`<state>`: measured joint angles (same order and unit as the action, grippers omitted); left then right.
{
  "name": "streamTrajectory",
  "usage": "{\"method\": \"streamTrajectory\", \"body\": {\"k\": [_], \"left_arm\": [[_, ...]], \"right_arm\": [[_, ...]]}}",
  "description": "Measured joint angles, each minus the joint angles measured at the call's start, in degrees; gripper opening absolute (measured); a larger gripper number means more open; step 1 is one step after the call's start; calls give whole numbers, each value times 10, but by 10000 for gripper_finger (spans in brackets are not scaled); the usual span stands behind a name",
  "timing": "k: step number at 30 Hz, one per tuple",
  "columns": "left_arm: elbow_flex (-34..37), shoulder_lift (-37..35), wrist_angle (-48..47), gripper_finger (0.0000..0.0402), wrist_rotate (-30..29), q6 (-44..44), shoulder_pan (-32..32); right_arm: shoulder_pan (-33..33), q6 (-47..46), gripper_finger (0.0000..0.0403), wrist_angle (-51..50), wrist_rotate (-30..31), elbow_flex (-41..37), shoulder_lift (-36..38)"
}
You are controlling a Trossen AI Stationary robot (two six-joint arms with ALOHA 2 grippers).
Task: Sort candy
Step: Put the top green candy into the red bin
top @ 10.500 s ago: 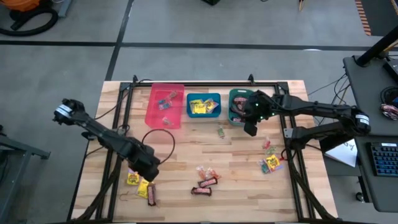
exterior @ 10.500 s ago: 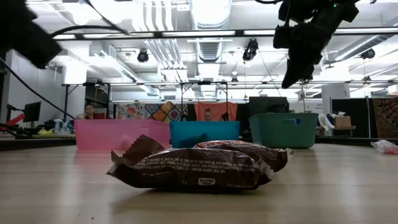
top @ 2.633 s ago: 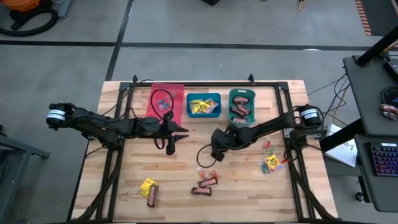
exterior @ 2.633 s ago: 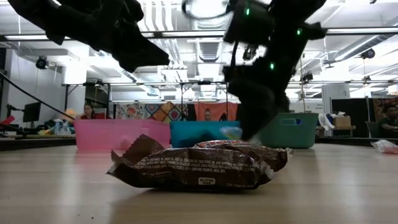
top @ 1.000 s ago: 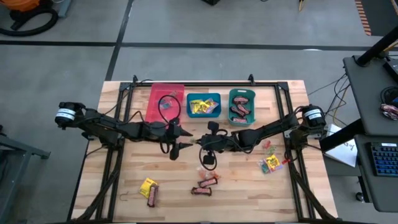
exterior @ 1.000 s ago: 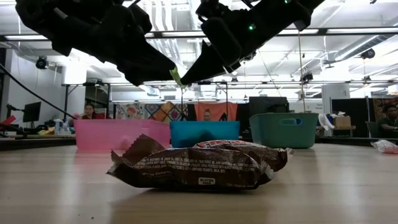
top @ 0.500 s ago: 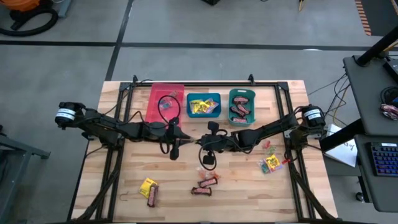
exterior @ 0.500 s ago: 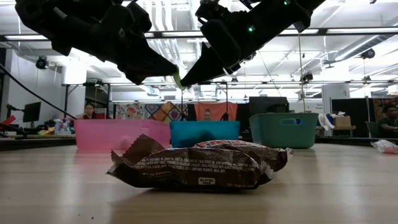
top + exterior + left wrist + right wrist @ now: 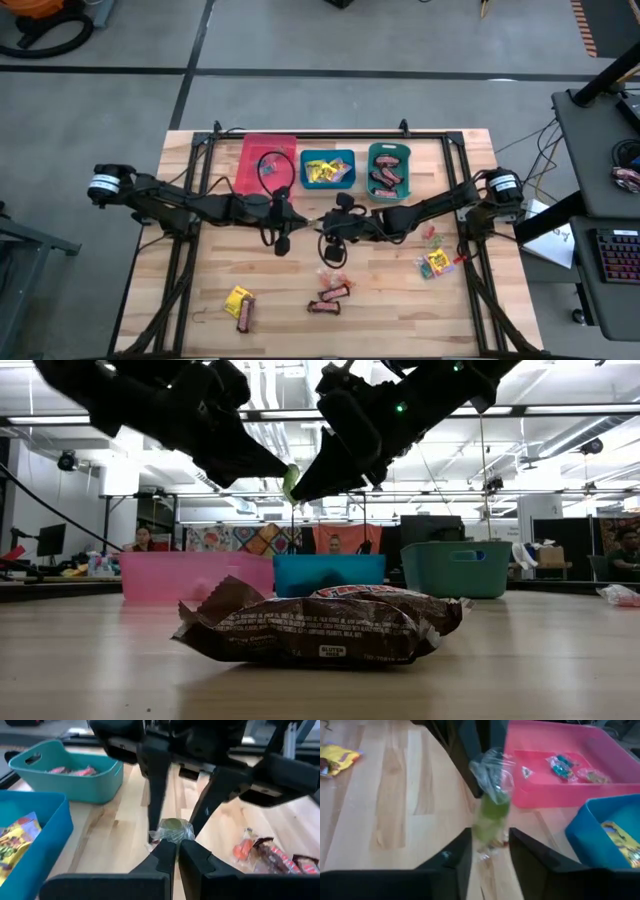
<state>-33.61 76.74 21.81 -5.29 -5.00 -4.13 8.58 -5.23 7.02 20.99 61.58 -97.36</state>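
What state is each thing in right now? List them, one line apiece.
green candy: held in the air above the table's middle.
left gripper: fingers shut on the green candy.
right gripper: fingers apart on either side of the candy.
pink bin: upright, a few clear-wrapped pieces inside.
blue bin: upright, yellow packets inside.
teal bin: upright, dark bars inside.
brown bar: lying flat on the table, unsorted.
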Motion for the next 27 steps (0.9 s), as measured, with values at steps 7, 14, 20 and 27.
{"method": "streamTrajectory", "body": {"k": [7, 14, 20, 27], "left_arm": [[-119, -7, -312, 0, -63, 11, 15], [-257, -7, -651, 0, -190, 69, 58], [-286, -8, -678, 0, -140, 183, 196], [-244, 15, -552, 0, 57, 243, 378]], "right_arm": [[-4, -12, 192, -46, 0, 0, 33], [-4, -33, 203, -88, 0, 0, 62], [-4, -42, 203, -93, 0, 0, 62], [-4, -63, 203, -119, 0, 0, 62]]}}
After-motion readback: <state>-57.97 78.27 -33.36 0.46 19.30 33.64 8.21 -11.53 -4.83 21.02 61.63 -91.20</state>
